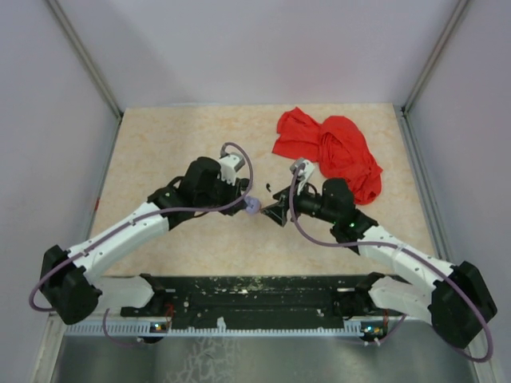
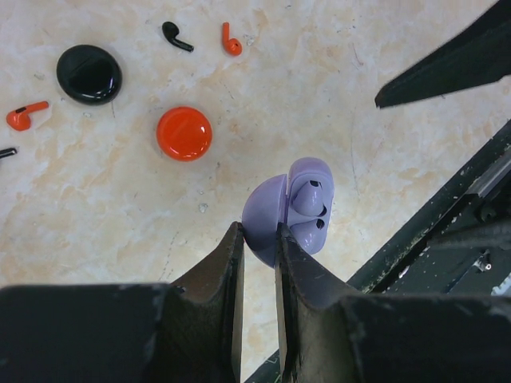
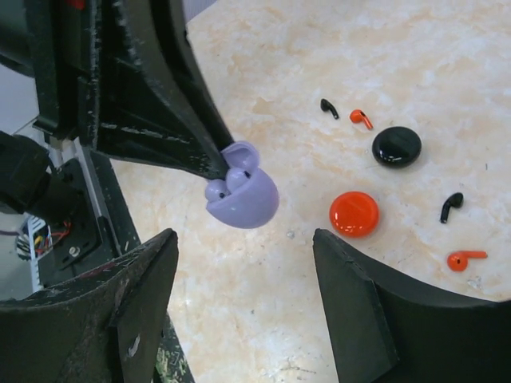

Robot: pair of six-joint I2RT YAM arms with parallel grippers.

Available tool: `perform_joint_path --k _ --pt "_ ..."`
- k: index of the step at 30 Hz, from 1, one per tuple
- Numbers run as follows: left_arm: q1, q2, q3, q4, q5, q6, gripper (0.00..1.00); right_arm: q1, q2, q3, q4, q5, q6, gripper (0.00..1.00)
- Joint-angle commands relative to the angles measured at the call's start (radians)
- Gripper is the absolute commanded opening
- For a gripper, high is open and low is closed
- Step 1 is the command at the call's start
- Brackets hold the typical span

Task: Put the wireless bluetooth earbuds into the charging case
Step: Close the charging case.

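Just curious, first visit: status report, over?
Left pincer shut on open lavender case, buds seated. Right pincer open, empty. Black case closed, earbuds loose nearby. Red case beside, not blocking.

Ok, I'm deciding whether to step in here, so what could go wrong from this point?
The left fingers pinch the open lavender case by one shell only, so it could twist or slip out, spilling the lavender buds seated inside. The right fingers stand open close beside it; a careless move might knock it. The loose earbuds lie scattered near the black case and red case, easy to sweep away.
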Motion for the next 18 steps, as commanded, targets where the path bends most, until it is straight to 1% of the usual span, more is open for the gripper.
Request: perform_joint_path --k 1,3,8,12,18 --pt "0.031 -0.053 -0.045 0.089 0.005 -0.066 0.01 -0.109 0.053 -0.003 0.18 -0.186 0.119 0.69" --pt "0.065 -0.07 -0.072 0.124 0.044 -0.092 0.01 -0.126 0.08 -0.007 0.226 -0.226 0.155 0.69" --pt "0.148 -0.098 -0.132 0.21 0.156 -0.165 0.01 -0.127 0.125 -0.012 0.308 -0.251 0.205 0.7" --pt "0.172 -0.116 -0.175 0.278 0.217 -0.199 0.01 -0.128 0.162 -0.006 0.357 -0.272 0.244 0.7" --pt "0.21 -0.128 -0.228 0.384 0.303 -0.248 0.01 -0.129 0.208 -0.025 0.477 -0.286 0.329 0.7"
